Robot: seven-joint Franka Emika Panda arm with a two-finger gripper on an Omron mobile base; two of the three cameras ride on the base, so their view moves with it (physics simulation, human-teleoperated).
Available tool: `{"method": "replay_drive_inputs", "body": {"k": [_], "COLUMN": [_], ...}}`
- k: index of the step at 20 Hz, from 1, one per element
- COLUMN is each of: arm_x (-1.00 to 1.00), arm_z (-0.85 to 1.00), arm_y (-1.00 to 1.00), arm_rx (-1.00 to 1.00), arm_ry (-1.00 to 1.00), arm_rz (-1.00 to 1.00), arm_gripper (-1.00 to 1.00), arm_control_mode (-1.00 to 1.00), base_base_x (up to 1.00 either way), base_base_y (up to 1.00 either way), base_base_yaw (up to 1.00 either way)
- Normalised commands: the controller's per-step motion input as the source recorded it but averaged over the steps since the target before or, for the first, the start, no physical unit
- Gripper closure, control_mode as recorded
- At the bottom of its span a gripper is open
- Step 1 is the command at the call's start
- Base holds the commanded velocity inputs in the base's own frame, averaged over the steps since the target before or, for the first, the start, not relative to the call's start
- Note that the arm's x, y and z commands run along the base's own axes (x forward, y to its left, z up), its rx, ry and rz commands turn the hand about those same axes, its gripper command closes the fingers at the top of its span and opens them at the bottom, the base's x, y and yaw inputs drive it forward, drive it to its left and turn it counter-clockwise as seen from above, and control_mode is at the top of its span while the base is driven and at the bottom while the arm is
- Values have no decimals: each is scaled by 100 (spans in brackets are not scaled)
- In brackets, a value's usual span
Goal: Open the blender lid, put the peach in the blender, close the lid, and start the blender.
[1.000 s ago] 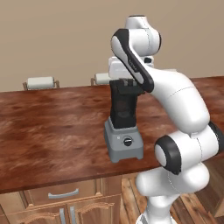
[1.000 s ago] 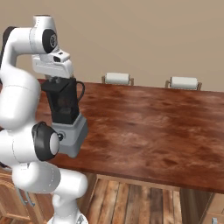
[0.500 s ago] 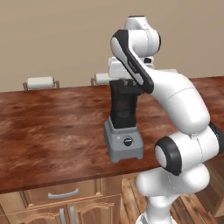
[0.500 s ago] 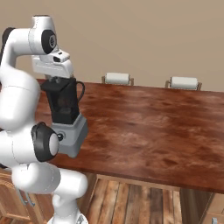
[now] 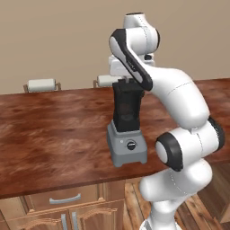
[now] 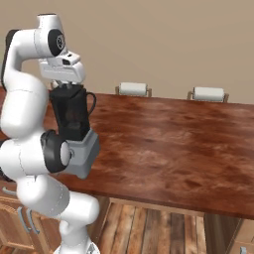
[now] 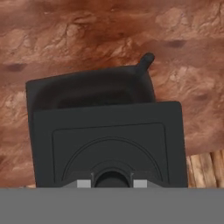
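End effector point(image 7: 111, 183) pinched the raised round centre of the flat black square blender lid point(image 7: 109, 144); beneath sat the dark translucent blender point(image 5: 127, 130) on glossy wood-grain tabletop point(image 5: 49, 130)

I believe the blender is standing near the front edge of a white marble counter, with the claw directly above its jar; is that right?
Not quite: the counter is dark reddish-brown wood, not white marble, as the left base view shows. The rest holds: the blender stands near the front edge, with the claw directly above its jar, at the blender lid.
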Motion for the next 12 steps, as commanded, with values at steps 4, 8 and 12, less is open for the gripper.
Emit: {"method": "replay_drive_inputs", "body": {"k": [4,8,12], "arm_x": [21,24,12], "arm_z": [0,-1,-12], "arm_y": [0,0,1], "arm_rx": [-3,-1,0], "arm_ry": [0,0,0], "arm_rz": [1,3,6], "arm_gripper": [100,100,100], "arm_control_mode": [-100,-100,-100], "base_base_x": [0,0,0], "base_base_y": [0,0,0], "base_base_yaw": [0,0,0]}}
